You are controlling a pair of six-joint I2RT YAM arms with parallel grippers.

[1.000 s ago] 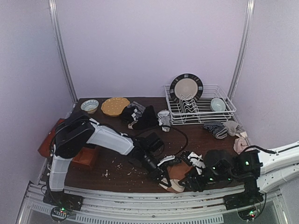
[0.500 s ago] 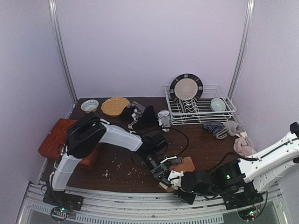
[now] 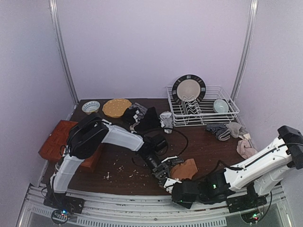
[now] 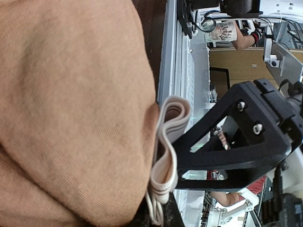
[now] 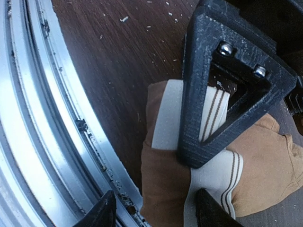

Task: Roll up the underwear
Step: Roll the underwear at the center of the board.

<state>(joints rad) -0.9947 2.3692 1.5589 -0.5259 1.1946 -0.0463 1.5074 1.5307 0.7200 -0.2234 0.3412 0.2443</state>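
Pinching the waistband (image 4: 168,142) of the tan underwear (image 3: 185,168) at the table's (image 3: 118,156) near edge with left gripper (image 3: 164,173) clamped tight, right gripper (image 5: 156,213) parted and empty above it, and likely to drag cloth onto the rail (image 5: 42,118) if tugged nearer.

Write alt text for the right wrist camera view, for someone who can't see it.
The left claw's black triangular finger presses on the white striped waistband of tan-brown underwear on a dark wooden table. The right claw hovers open at the frame's bottom, beside the table's metal edge rail.
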